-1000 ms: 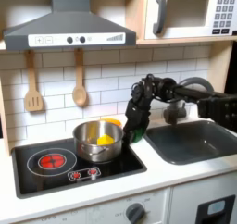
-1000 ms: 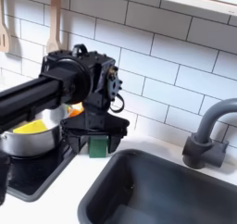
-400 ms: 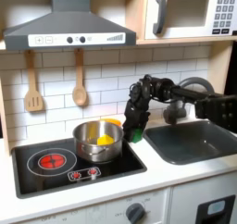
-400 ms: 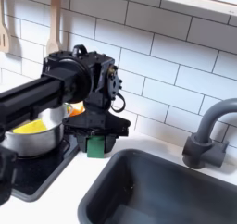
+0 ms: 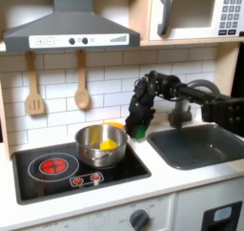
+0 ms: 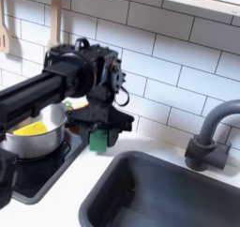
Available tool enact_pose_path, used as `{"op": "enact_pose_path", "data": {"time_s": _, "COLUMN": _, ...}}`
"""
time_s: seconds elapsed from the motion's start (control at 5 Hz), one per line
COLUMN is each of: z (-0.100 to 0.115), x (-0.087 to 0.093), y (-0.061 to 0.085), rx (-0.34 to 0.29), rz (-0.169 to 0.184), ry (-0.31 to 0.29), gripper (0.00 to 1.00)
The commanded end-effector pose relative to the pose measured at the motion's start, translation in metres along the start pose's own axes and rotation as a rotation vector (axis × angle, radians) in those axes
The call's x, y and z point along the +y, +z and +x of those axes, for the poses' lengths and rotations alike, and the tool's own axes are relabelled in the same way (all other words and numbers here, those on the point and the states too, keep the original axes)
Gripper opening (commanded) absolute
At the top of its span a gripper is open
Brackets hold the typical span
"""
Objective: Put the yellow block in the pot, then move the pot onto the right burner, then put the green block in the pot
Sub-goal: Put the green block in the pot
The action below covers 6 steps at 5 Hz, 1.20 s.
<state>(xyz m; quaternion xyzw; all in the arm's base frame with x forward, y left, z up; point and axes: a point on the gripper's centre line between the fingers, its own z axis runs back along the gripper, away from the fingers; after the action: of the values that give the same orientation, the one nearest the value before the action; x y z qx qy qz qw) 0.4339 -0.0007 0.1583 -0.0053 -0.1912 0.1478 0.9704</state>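
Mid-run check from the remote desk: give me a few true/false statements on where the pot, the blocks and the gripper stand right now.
1. The pot sits on the right burner in the first exterior view. True.
2. The pot is empty. False: a yellow block lies inside it.
3. The gripper is shut on the green block. True: the block sits between the fingers, above the counter.
4. The green block is already in the pot. False: it is held to the pot's right in both exterior views.
5. The left burner has a pan on it. False: its red ring is bare.
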Motion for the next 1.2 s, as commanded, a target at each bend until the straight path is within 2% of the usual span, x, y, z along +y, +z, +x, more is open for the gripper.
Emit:
{"op": "enact_pose_path", "data": {"time_s": 0.0, "z": 0.014, "x": -0.014, "y": 0.039, "rx": -0.096, "rz": -0.007, "ry": -0.066, "gripper": 0.00}}
{"op": "enact_pose_path", "data": {"time_s": 0.4, "z": 0.013, "x": 0.007, "y": 0.086, "rx": -0.191, "rz": 0.004, "ry": -0.016, "gripper": 0.00}}
{"op": "enact_pose_path", "data": {"time_s": 0.6, "z": -0.001, "x": 0.016, "y": 0.094, "rx": -0.189, "rz": 0.014, "ry": 0.008, "gripper": 0.00}}
{"op": "enact_pose_path", "data": {"time_s": 1.0, "z": -0.020, "x": 0.049, "y": 0.101, "rx": -0.176, "rz": 0.045, "ry": 0.079, "gripper": 0.00}}
